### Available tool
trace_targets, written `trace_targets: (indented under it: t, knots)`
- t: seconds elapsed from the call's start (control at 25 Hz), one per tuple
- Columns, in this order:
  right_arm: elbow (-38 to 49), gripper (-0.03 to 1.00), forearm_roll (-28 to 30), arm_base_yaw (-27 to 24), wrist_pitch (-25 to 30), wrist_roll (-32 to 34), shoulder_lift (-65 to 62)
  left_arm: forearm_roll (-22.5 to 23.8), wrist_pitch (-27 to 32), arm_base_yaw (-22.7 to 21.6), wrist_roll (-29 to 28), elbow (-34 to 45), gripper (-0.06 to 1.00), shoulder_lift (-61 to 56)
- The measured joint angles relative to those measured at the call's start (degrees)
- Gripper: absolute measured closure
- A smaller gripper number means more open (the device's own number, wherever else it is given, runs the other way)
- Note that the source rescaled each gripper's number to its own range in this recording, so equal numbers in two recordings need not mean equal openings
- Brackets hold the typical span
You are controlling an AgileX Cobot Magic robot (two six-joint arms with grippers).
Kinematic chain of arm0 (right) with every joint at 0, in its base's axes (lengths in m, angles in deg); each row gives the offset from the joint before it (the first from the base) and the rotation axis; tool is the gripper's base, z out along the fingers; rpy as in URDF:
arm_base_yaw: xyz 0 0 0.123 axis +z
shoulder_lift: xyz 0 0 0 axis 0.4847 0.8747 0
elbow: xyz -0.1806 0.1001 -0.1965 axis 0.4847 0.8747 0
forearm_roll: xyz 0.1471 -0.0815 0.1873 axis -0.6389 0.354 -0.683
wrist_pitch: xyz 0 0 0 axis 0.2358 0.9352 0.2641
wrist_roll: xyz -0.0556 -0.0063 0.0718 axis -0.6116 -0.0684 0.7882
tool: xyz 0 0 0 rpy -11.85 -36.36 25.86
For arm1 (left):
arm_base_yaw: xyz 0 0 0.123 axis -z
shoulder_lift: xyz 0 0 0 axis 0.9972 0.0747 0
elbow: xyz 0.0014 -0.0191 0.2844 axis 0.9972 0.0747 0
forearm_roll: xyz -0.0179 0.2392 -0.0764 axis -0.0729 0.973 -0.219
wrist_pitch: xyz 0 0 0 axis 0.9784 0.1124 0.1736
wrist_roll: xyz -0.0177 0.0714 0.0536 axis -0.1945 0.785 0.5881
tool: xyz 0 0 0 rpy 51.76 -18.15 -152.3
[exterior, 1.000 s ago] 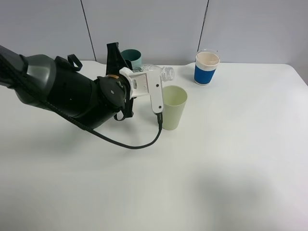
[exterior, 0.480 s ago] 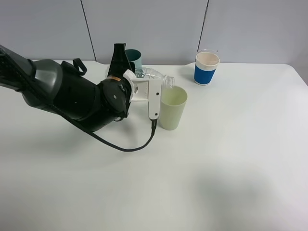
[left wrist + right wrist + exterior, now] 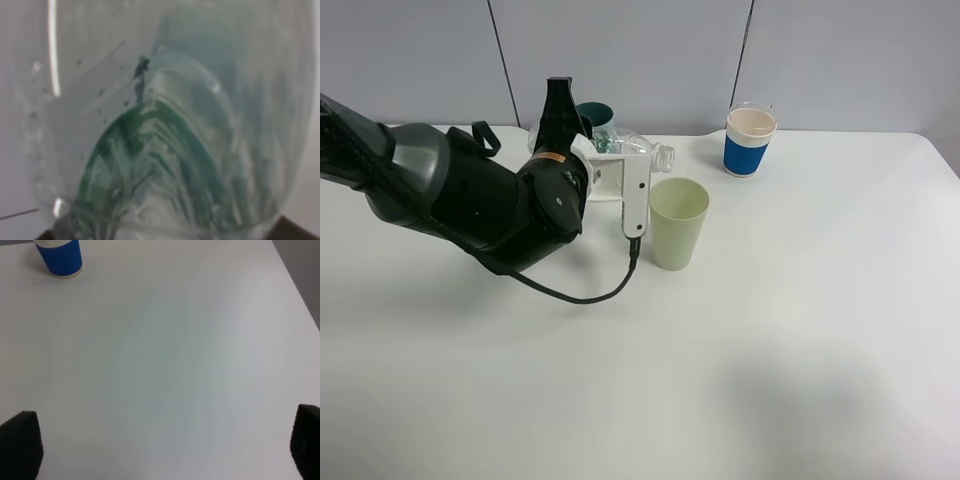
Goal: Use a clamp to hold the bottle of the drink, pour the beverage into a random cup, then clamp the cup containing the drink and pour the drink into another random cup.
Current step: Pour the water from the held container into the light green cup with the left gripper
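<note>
Two jaws: your left jaws were shut on bottle (image 3: 642, 150), tipped on its side, mouth near rim of yellow-green cup (image 3: 678, 222). Your right jaws stood wide open over table (image 3: 165, 365), holding nothing. Teal cup (image 3: 602, 113) stood behind bottle.

light: bright, even | shadows: soft, faint | left wrist — bottle (image 3: 165, 150) out of focus

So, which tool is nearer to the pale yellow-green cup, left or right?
Left. The left tool holds the bottle tilted just beside the pale yellow-green cup's rim. The right tool is open over the table farther off; its view shows only the blue-banded cup.
</note>
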Motion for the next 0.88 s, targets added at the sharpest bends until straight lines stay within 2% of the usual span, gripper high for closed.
trace_targets:
  t: [0.32,0.72,0.88]
  knots:
    - [0.00,-0.03,0.00,0.00,0.00,0.00,0.00,-0.32,-2.19,0.61,0.78,-1.32,0.94,0.00]
    - [0.00,-0.03,0.00,0.00,0.00,0.00,0.00,-0.10,-2.43,1.06,7.29,-1.32,0.94,0.00]
    - [0.00,-0.03,0.00,0.00,0.00,0.00,0.00,0.38,-3.19,1.06,7.74,-1.32,0.94,0.00]
